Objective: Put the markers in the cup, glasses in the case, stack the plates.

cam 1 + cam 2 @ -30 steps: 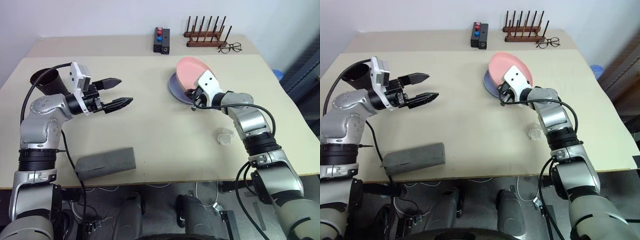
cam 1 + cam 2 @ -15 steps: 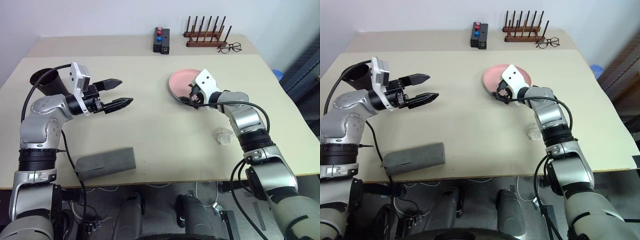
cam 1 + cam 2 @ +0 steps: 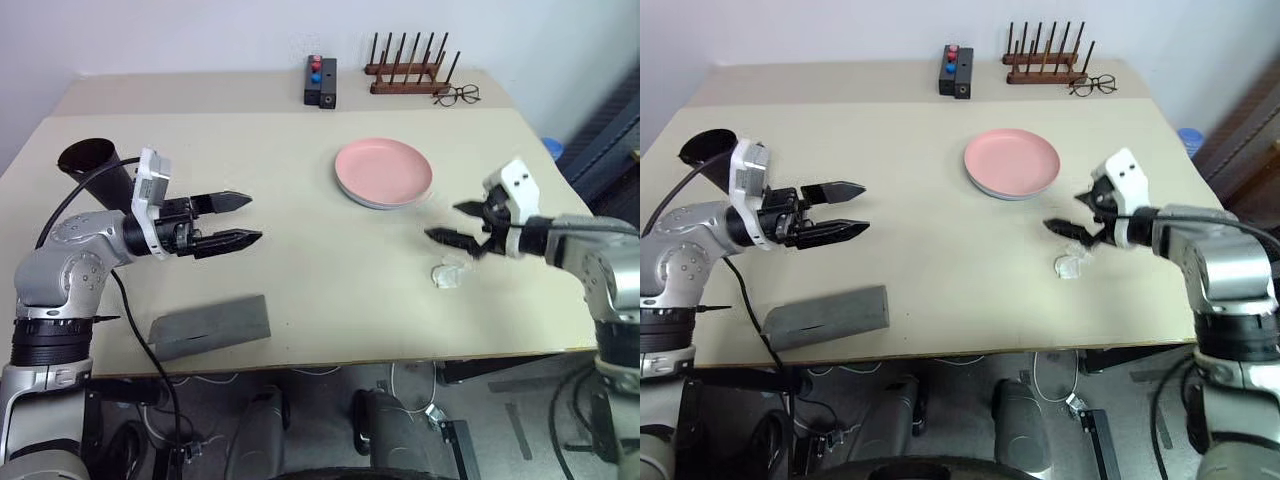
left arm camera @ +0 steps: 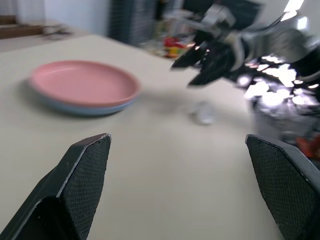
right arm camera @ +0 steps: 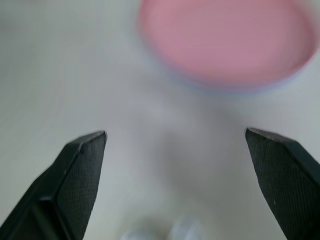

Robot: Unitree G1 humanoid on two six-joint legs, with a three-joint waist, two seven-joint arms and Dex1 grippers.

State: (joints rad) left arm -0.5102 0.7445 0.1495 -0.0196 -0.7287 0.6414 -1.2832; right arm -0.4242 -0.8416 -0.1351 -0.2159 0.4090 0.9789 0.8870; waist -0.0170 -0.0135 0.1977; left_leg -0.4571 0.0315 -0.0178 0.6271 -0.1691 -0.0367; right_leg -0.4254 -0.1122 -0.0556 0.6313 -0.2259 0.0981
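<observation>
Both claws, left (image 3: 238, 220) and right (image 3: 452, 224), wide open, empty | round pink plate (image 3: 383, 171) atop blue.

We see pink plate (image 3: 384, 171) stacked on blue, centre | cup (image 3: 92, 163) far left | case (image 3: 210, 325) lower left | both grippers spread, empty

Blue plate (image 3: 372, 203) mostly hidden under pink plate (image 3: 383, 170), cup (image 3: 92, 163) partly behind left arm, contents unseen

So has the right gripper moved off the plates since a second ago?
Yes. The right gripper has let go and pulled back toward the table's near right edge; it is now open above the crumpled wrapper, clear of the pink plate.
</observation>
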